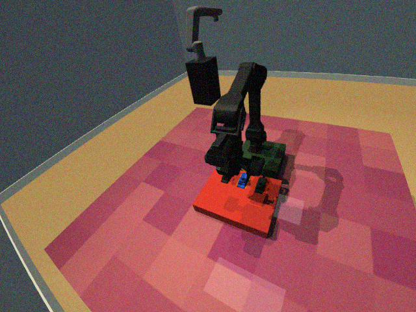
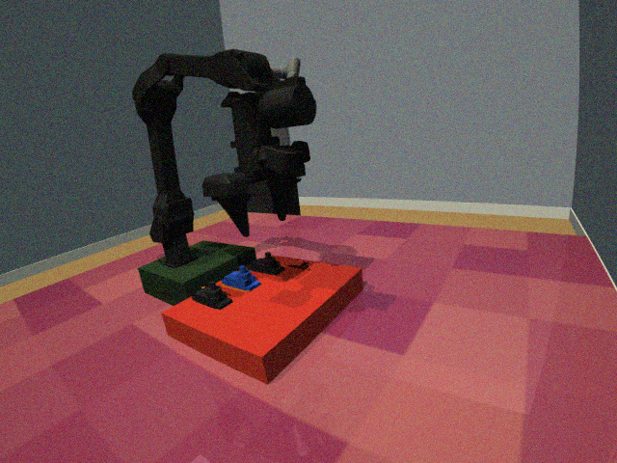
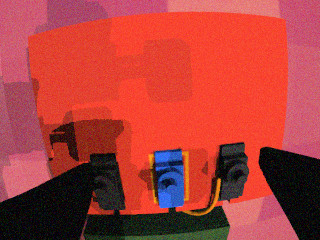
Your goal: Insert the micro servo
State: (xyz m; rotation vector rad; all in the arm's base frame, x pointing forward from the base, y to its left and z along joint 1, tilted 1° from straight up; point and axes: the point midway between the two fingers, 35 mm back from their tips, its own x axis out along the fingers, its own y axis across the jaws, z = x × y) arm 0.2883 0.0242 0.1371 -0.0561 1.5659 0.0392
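The blue micro servo (image 1: 242, 180) (image 2: 240, 280) (image 3: 170, 180) sits low on the red deck (image 1: 218, 197) (image 2: 269, 318) (image 3: 225, 75), inside the yellow pocket outline (image 3: 186, 175). Its round shaft side faces up. It looks about level with the dark servos. Whether both ears lie perfectly flat is too small to tell. The orange cable (image 3: 202, 213) curves from its base-side end toward the dark servo on the right in the wrist view; the notch is not clearly visible. My gripper (image 1: 238, 173) (image 2: 263, 227) (image 3: 179, 166) is wide open and empty, above the servo and apart from it.
One dark servo (image 1: 260, 184) (image 2: 270, 266) (image 3: 107, 182) and another dark servo (image 1: 225, 178) (image 2: 212, 299) (image 3: 233, 172) flank the blue one. A green block (image 2: 199, 269) (image 3: 200, 233) under my arm's base adjoins the deck. A black box (image 1: 203, 80) bearing a grey arm stands behind.
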